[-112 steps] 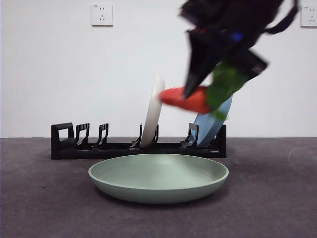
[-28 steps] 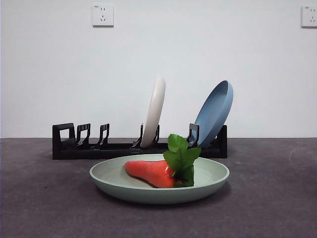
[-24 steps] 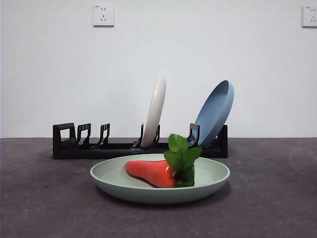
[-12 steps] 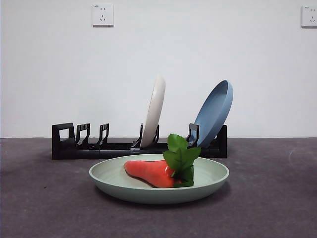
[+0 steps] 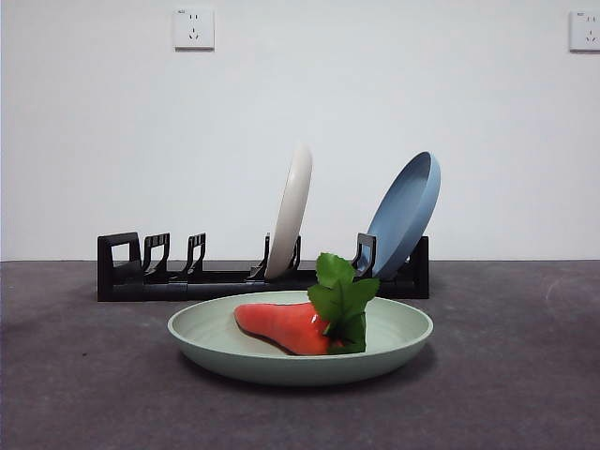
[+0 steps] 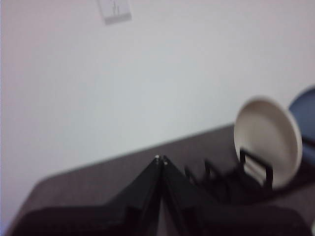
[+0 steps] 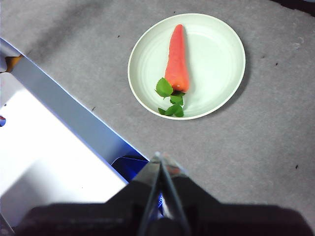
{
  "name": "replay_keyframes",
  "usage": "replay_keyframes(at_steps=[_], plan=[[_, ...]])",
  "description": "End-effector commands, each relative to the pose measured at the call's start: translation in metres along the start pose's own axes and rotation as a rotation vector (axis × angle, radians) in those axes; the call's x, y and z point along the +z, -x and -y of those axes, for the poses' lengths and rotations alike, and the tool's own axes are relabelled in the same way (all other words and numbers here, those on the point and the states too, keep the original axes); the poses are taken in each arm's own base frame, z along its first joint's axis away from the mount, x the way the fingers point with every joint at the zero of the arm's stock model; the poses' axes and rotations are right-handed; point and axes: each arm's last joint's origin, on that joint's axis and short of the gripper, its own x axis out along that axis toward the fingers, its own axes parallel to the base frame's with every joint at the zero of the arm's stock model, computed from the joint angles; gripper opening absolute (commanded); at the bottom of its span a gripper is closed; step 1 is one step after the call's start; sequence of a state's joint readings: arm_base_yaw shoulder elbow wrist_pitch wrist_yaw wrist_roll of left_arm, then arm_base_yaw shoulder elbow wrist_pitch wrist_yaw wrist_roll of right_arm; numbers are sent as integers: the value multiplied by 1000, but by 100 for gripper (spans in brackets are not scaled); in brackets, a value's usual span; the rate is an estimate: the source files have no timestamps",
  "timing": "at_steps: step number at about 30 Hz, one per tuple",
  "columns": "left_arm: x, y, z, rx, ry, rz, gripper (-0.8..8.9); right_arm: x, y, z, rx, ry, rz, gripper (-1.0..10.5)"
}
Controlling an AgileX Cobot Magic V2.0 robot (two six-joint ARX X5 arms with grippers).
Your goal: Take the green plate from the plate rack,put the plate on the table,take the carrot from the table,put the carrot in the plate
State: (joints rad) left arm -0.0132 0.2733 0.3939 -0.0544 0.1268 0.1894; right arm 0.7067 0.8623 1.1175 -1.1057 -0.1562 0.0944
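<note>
A plain white wall backs my front view, with a white socket plate (image 5: 193, 28) at upper left and another (image 5: 584, 30) at the right edge; I can read no writing on either. Below lies the flat dark grey, mottled matte table (image 5: 84, 375).

Going left to right, the long low black plastic plate rack (image 5: 187, 272) starts with its squared loop and several bare slotted holders. Next a cream-white plate (image 5: 289, 211) stands nearly upright in it, then a light blue plate (image 5: 405, 214) leans at the rack's far end.

Near the camera, in front of the rack, the round shallow pale sage green plate (image 5: 234, 352) sits flat on the table. The short orange-red toy carrot (image 5: 281, 325) lies inside it, green leaf tuft to the right.

My left gripper (image 6: 161, 158) is pressed together, holding nothing, facing the rack. My right gripper (image 7: 158, 156) is likewise closed and empty, high above the table, well apart from the plate.
</note>
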Motion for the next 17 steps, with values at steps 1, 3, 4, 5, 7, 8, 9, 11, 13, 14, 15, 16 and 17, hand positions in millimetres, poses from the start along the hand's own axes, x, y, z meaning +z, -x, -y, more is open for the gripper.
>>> replay_keyframes(at_steps=[1,3,4,5,7,8,9,11,13,14,15,16,17], plan=[[-33,2,5,6,28,-30,-3,0,0,0,-1,-7,5,2],[-48,3,7,11,41,-52,-3,0,0,0,-1,-7,5,2],[-57,3,8,14,44,-65,-3,0,0,0,-1,-7,5,2],[-63,4,9,16,45,-74,-3,0,0,0,-1,-7,5,2],[-75,5,11,19,61,-92,-3,0,0,0,-1,-7,5,2],[-79,5,12,22,74,-98,-3,0,0,0,-1,-7,5,2],[-84,5,13,23,84,-104,-3,0,0,0,-1,-8,5,2],[-93,6,14,25,104,-125,-3,0,0,0,-1,-8,5,2],[-100,7,15,24,114,-150,-3,0,0,0,-1,-7,5,2],[-103,7,16,24,122,-160,-3,0,0,0,-1,-7,5,2],[-107,7,16,26,134,-170,-3,0,0,0,-1,-8,5,2],[-110,8,17,28,143,-181,-3,0,0,0,-1,-7,5,2],[-114,9,17,29,154,-198,-3,0,0,0,-1,-7,5,2]])
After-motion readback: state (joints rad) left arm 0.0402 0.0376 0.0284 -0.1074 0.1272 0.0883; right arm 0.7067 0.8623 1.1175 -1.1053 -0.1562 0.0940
